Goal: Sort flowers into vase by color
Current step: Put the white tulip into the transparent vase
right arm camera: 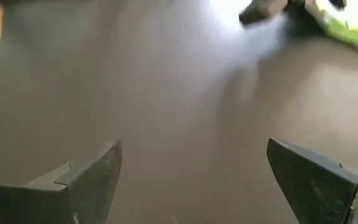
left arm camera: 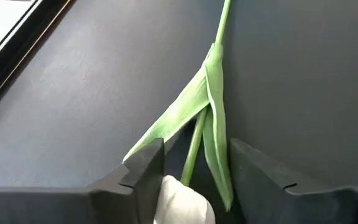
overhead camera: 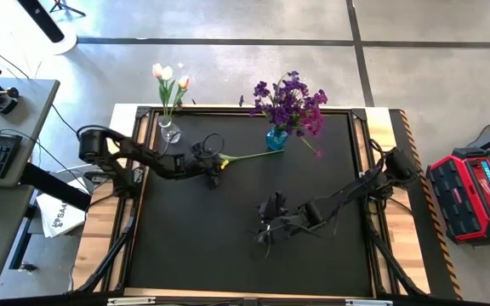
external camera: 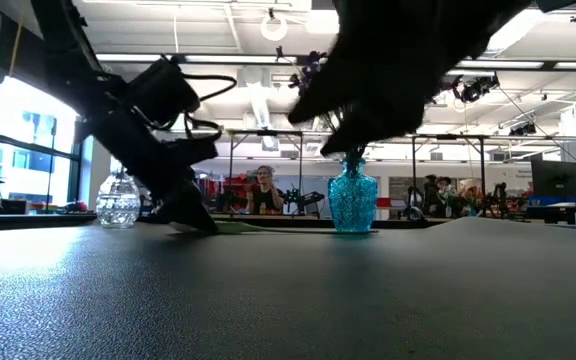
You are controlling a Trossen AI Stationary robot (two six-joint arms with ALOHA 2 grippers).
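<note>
1. Your left tool (overhead camera: 213, 167) sits low on the matte black tabletop (overhead camera: 228, 246), fingers part-way apart, straddling a lying tulip (left arm camera: 197, 124); whether they pinch it, you cannot tell.
2. In the left wrist view a white bud sits between the fingers (left arm camera: 145, 171), with a thin smooth stem and flat pointed leaves running away from it.
3. That tulip's stem stretches across the tabletop toward the blue vase (overhead camera: 276, 138).
4. The blue vase is faceted glass, bulbous, holding bushy purple flowers (overhead camera: 289, 102).
5. The clear glass vase (overhead camera: 169, 131) near the back left corner holds white and pink tulips (overhead camera: 168, 78).
6. Your right tool (overhead camera: 268, 229) hovers mid-tabletop, fingers spread wide, nothing in them.
7. The low view loses the right arm to a dark silhouette, cut off at the top.
</note>
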